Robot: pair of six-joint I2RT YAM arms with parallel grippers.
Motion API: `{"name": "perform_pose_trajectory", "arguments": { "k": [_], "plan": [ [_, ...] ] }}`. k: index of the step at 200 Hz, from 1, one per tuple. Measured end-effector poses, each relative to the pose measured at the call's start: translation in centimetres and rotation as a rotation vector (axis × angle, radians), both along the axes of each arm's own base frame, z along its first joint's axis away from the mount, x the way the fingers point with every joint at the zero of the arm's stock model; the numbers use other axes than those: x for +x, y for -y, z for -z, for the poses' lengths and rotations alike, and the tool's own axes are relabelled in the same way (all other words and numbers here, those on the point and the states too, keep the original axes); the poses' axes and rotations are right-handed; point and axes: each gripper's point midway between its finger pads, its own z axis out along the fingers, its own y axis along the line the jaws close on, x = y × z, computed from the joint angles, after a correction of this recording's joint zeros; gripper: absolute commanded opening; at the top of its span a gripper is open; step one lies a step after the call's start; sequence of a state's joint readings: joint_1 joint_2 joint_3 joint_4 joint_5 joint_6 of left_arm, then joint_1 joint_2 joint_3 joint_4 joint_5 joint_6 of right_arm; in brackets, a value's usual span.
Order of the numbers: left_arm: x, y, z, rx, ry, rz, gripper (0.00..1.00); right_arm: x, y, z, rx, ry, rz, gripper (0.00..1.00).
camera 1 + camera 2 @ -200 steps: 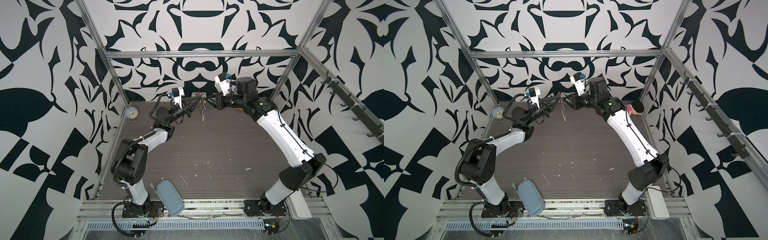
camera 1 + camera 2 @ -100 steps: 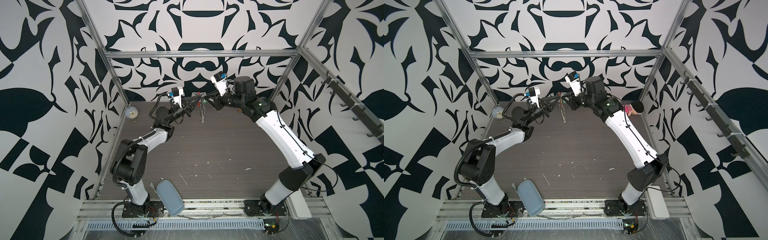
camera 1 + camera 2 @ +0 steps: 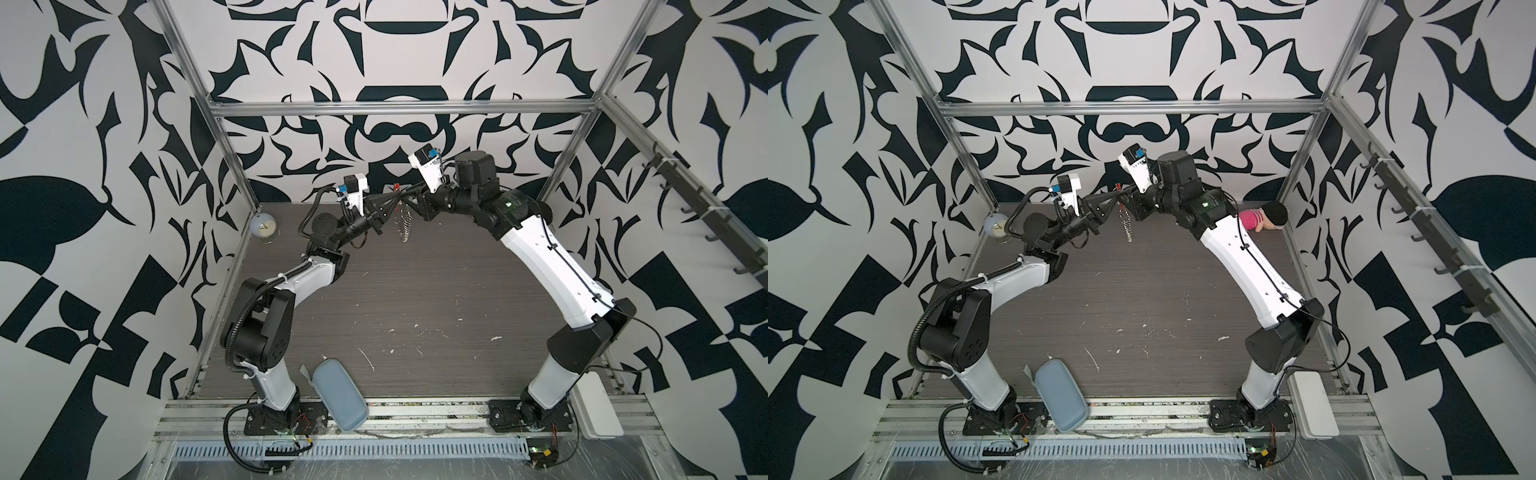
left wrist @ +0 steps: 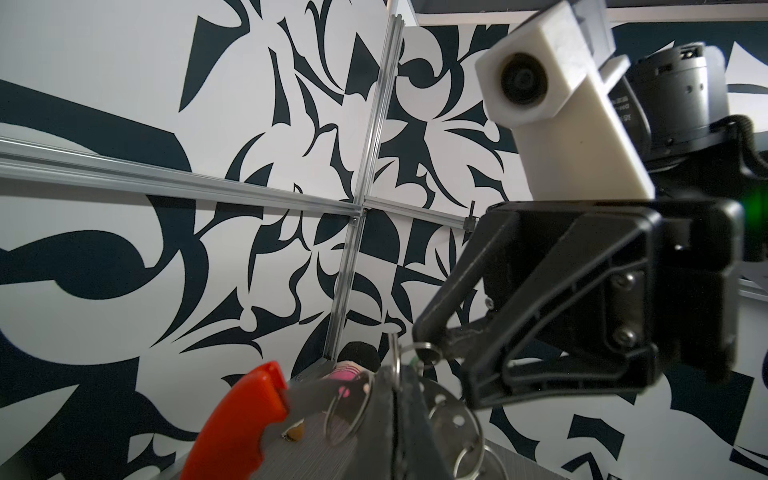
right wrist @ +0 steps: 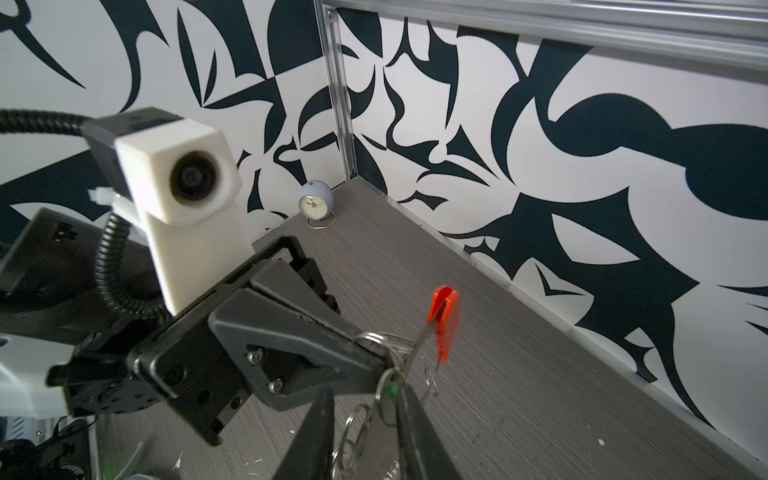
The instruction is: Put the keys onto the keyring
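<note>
The keyring hangs above the far middle of the table, its red bar [image 4: 241,424] [image 5: 446,320] up and its small silver rings [image 3: 405,226] [image 3: 1127,226] dangling. My left gripper [image 3: 390,199] [image 4: 395,390] [image 5: 386,357] is shut on its metal loop. The keys show only as a green speck [image 5: 390,390] [image 4: 413,365] with a silver blade, right at the left gripper's tip. My right gripper [image 3: 409,196] [image 3: 1126,193] [image 5: 365,388] [image 4: 440,353] faces the left one. Its fingers straddle the key and some rings. The key lies against one finger, and a gap shows beside the other.
A pale blue alarm clock [image 3: 264,226] [image 5: 316,202] stands in the far left corner. A pink plush doll [image 3: 1264,216] lies at the far right. A blue-grey case [image 3: 338,395] overhangs the front edge. A white box [image 3: 1312,409] sits at the front right.
My right gripper has moved left, up to the left gripper's tip, and its jaws have narrowed a little. The left arm and the keyring have stayed put.
</note>
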State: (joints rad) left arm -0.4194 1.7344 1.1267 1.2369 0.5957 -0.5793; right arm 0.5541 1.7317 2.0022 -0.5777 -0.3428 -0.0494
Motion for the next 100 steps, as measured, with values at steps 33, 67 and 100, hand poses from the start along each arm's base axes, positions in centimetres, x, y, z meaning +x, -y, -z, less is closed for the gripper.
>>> {"name": "perform_pose_trajectory", "arguments": {
  "k": [33,67,100],
  "plan": [
    [0.09,0.0,0.12,0.003,-0.006,-0.001,0.0,0.37,0.03,0.35,-0.018,0.008,0.008,0.05],
    [0.19,0.01,0.25,0.005,-0.013,-0.002,0.0,0.47,0.13,0.4,-0.029,0.019,0.009,0.0],
    [0.13,0.1,0.38,0.01,-0.018,0.005,0.0,0.32,0.27,0.68,-0.039,0.026,0.008,0.0]
  ]
}}
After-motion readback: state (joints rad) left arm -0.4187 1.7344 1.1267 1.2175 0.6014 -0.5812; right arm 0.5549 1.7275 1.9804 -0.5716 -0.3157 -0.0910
